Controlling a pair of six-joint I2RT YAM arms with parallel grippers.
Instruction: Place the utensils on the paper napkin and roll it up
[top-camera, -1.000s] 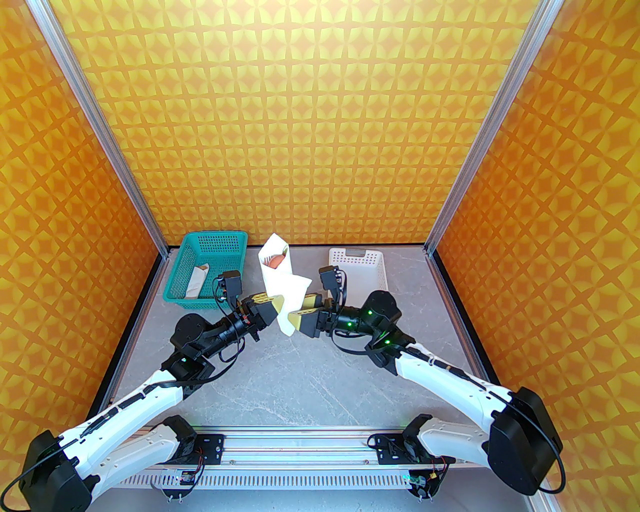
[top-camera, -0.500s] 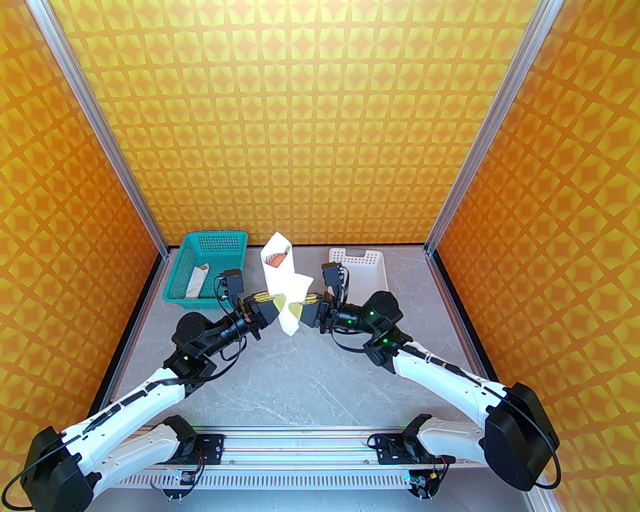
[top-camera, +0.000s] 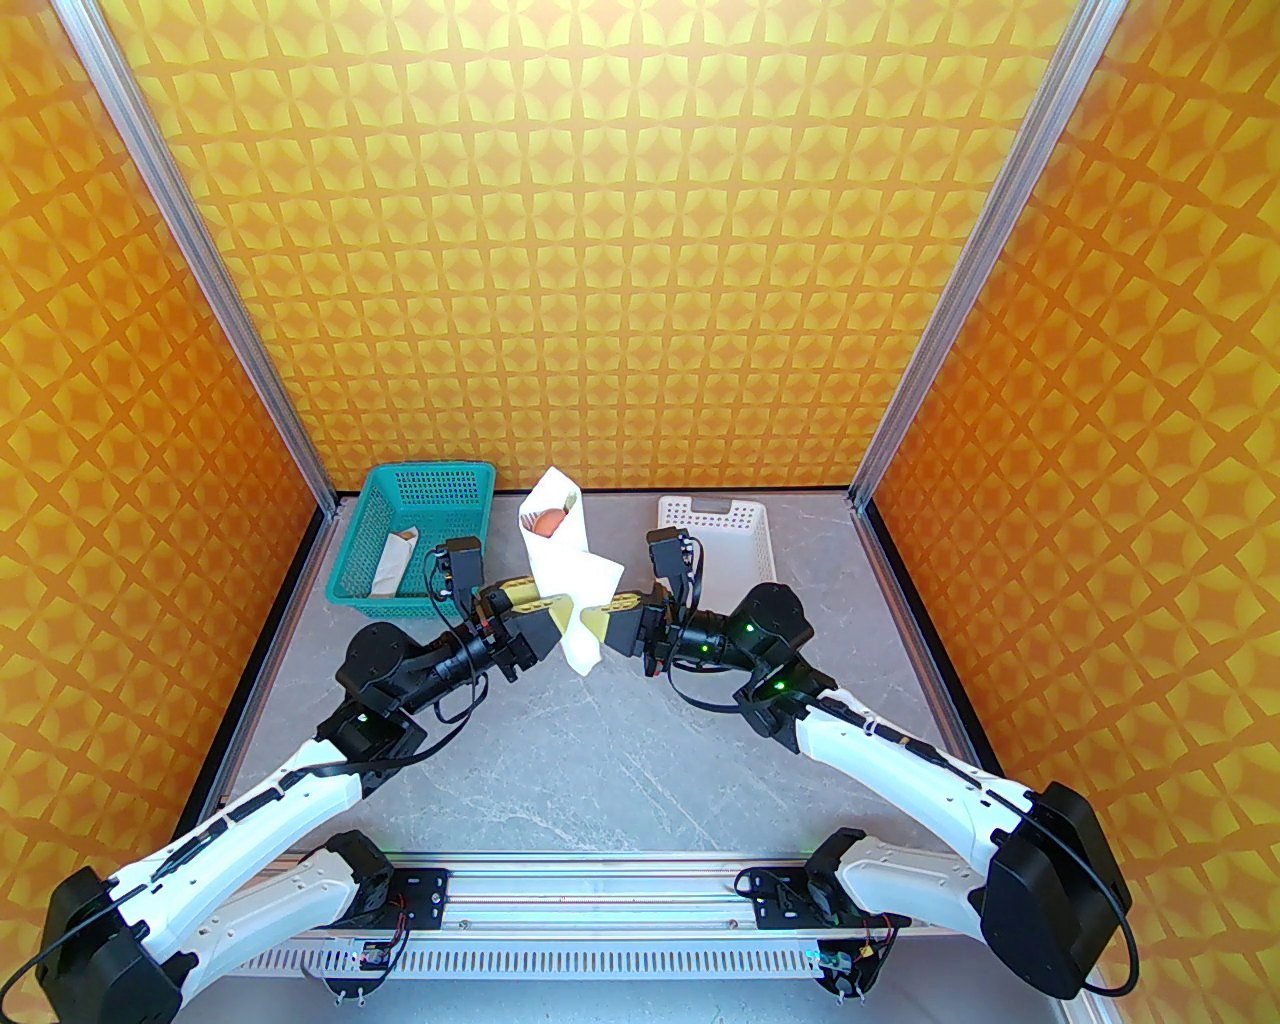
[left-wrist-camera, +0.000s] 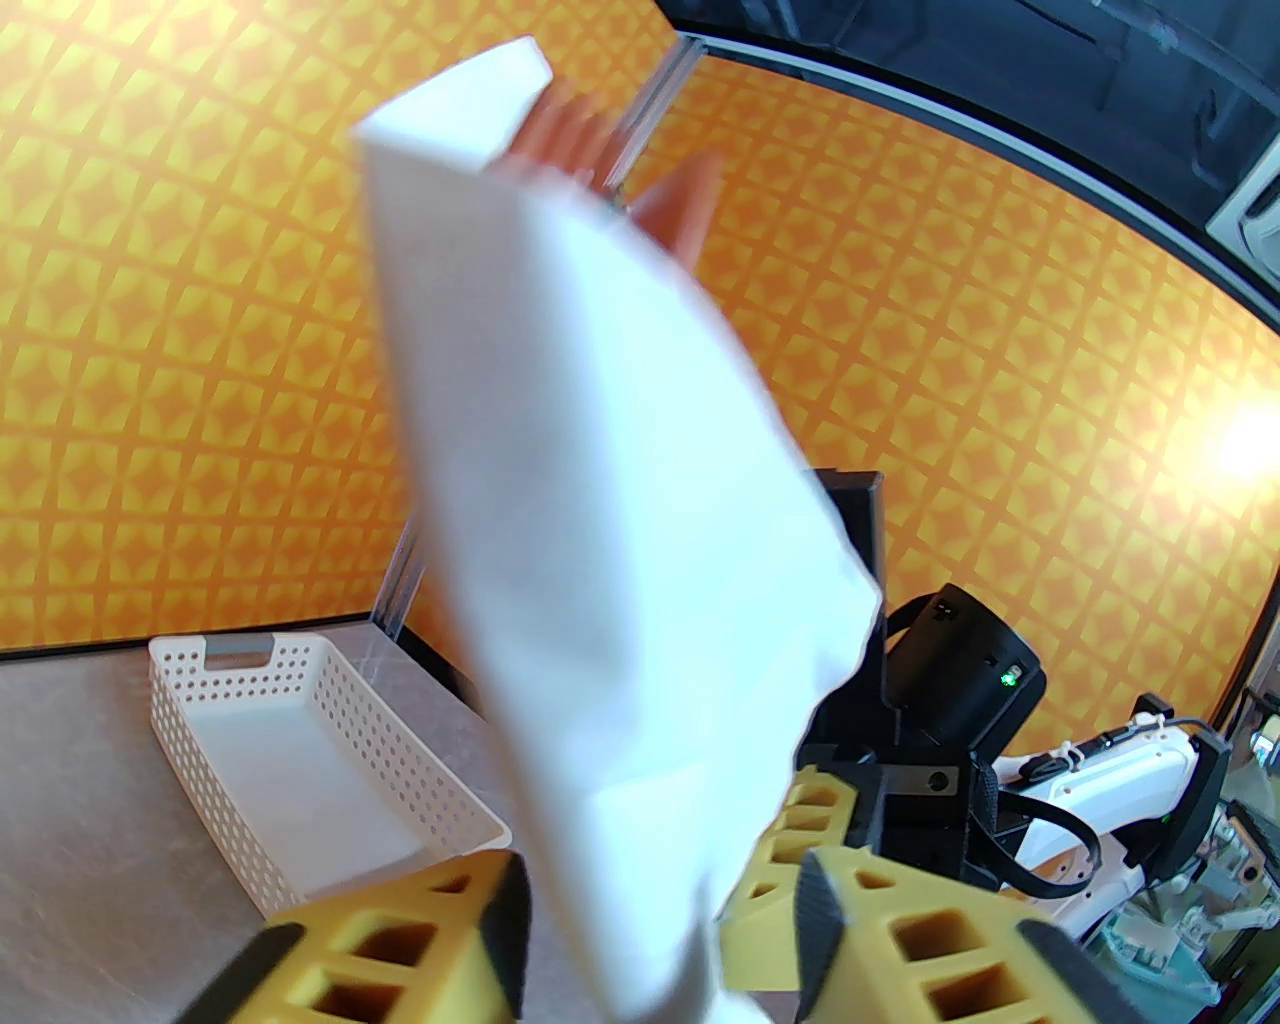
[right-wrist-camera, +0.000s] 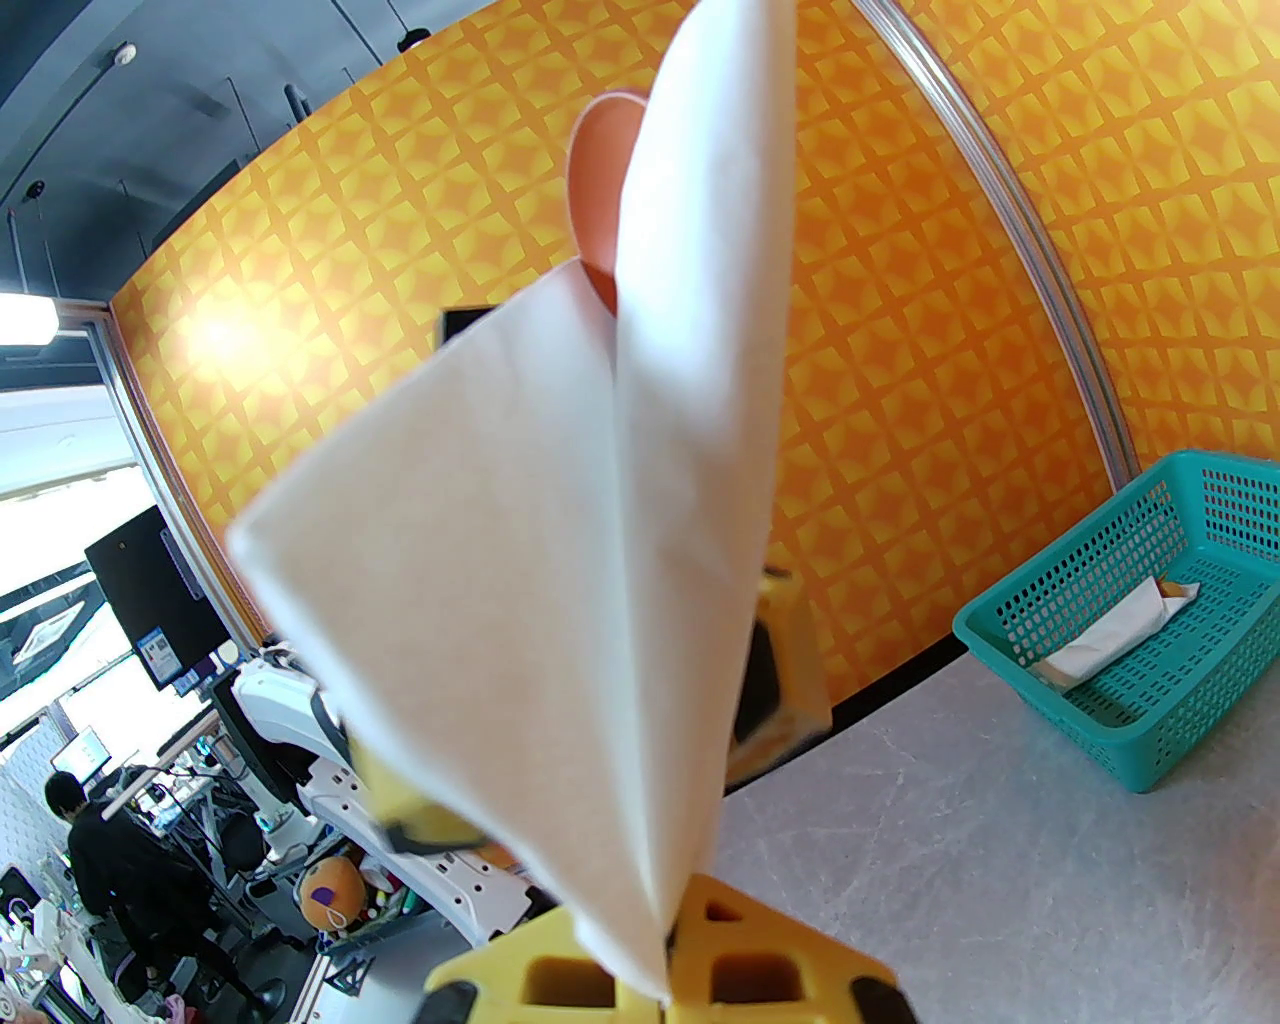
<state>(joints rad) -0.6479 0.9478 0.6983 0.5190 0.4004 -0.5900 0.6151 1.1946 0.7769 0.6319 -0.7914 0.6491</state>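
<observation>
Your left hand (top-camera: 562, 610) has opened around the rolled paper napkin (top-camera: 572, 575), raised above the desk (top-camera: 600, 760); the right hand (top-camera: 592, 622) pinches its lower end. With one grip the roll may loosen and drop the utensils (top-camera: 547, 522).

The paper napkin (top-camera: 566, 580) is plain white, with no print on it. Out of its top peeps the spoon (top-camera: 546, 522), reddish-brown, looking paler salmon through my right wrist camera. Through my left wrist camera, blurred orange tips (left-wrist-camera: 570, 130) stick out there too. My left gripper (top-camera: 560, 615) and right gripper (top-camera: 598, 622) are yellow with black pads. My arms (top-camera: 880, 745) are white with black joints and small green lights. The tabletop (top-camera: 600, 760) is pale grey, veined like marble. The teal basket (top-camera: 440, 490) is open mesh and holds a white paper roll (top-camera: 392, 562) with a tan tip. The white basket (top-camera: 715, 510) is dotted with holes. The walls (top-camera: 640, 250) are orange with a repeating yellow star pattern.
</observation>
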